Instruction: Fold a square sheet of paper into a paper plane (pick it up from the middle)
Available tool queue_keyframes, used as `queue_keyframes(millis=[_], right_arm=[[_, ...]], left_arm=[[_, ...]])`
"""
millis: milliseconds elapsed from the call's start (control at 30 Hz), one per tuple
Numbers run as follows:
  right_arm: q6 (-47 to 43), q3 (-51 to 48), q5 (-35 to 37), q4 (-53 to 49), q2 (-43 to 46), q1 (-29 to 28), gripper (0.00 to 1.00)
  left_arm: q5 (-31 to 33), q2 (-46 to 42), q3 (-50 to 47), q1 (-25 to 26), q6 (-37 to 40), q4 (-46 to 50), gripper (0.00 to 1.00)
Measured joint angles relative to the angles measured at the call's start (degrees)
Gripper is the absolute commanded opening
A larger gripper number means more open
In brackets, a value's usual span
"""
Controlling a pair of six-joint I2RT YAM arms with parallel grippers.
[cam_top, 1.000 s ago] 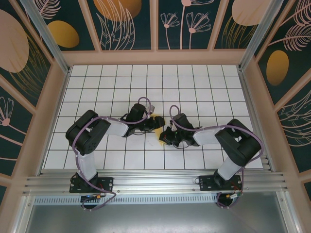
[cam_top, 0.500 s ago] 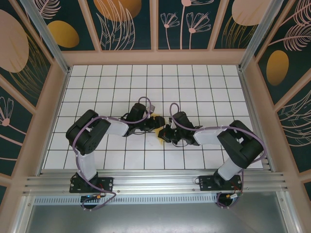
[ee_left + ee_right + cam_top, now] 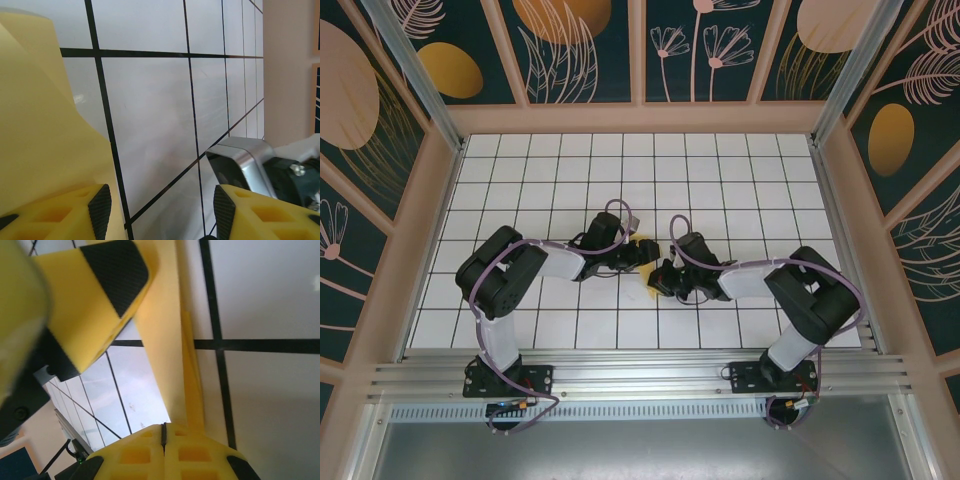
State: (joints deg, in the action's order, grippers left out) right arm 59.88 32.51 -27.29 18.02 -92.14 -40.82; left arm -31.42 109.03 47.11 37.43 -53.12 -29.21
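- The white worktop (image 3: 720, 190) is the biggest thing here, ruled into tiles by black lines.
- The left arm (image 3: 510, 275) and the right arm (image 3: 800, 290) both reach inward and nearly meet around the middle of the worktop.
- The left gripper (image 3: 157, 212) has its jaws released and wide apart, with bare tile showing between them.
- The right gripper (image 3: 162, 432) has its jaws clenched, the tips meeting along a thin seam.
- The sheet of paper (image 3: 40, 140) sits mid-worktop between the two grippers. It is pale yellow, plain and partly folded, with one slanted edge.
- A narrow doubled strip of the sheet runs lengthwise from the right gripper's tips towards the left gripper. I cannot tell whether the strip is nipped or which end is pointed.
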Motion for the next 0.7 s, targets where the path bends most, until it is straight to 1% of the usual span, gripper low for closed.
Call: queue_keyframes(millis=[700], right_arm=[[0.09, 1.03, -1.07, 1.09, -0.79, 0.35, 0.04]], left_arm=[[-0.09, 0.11, 0.22, -0.02, 0.17, 0.37, 0.59]])
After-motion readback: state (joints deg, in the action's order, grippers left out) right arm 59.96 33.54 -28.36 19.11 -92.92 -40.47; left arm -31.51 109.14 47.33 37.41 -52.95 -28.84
